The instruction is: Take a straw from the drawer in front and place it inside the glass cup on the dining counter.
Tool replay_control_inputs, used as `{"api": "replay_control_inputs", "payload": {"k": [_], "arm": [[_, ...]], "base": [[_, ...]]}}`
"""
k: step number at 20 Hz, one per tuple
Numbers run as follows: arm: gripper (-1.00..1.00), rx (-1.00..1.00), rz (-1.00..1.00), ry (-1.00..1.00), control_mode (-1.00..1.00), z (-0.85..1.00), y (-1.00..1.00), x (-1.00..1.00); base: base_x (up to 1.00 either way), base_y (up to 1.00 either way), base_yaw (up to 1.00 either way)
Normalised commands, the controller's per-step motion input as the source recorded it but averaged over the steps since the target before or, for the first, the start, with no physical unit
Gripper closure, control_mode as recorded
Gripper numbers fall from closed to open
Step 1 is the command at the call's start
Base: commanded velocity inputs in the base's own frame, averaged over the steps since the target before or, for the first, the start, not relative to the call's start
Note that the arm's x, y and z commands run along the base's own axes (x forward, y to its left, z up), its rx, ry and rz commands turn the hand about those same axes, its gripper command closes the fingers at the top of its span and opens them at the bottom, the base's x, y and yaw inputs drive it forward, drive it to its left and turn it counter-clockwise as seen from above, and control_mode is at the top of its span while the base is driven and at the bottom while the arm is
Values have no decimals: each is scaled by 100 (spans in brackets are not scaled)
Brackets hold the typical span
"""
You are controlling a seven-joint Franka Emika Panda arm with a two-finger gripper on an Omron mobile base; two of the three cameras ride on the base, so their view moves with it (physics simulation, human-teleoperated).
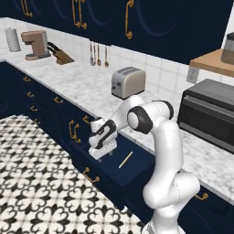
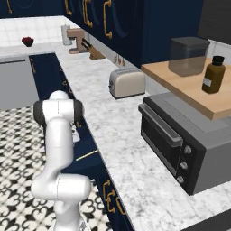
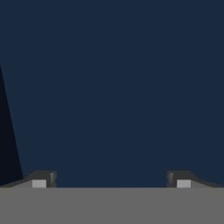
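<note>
While positioned low over the open drawer (image 1: 137,167), left of the straw (image 1: 125,159), held the gripper (image 1: 101,153) spread wide and empty. Judged the task barely begun: no grasp, carry or drop into the cup completed. Noted a smooth dark-blue drawer floor, a thin, straight, pale-yellow straw lying flat, and curved brass pulls.

You're looking at flat, even rendered light, no obvious single source. The marble worktop (image 1: 82,87) and patterned floor (image 1: 36,183) come out bright, while the navy cabinets (image 1: 151,18) go nearly black and swallow detail. Shadows are soft and faint; there's a mild sheen on the toaster (image 1: 128,81) and the white arm (image 1: 167,151). Everything's a bit low-res and soft, edges jaggy. Your hand view is dim, flat dark blue, darker on its left.
</note>
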Motion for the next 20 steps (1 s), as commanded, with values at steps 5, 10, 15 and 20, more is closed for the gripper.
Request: {"api": "replay_control_inputs", "payload": {"k": [5, 10, 15, 20], "arm": [[-100, 3, 1, 0, -100, 0, 68, -75], [-100, 5, 0, 0, -100, 21, 82, -99], [-100, 2, -5, -12, -100, 59, 9, -45], [-100, 0, -28, -4, -100, 30, -57, 4]], "base": [[0, 0, 0], [0, 0, 0], [0, 0, 0], [0, 0, 0]]}}
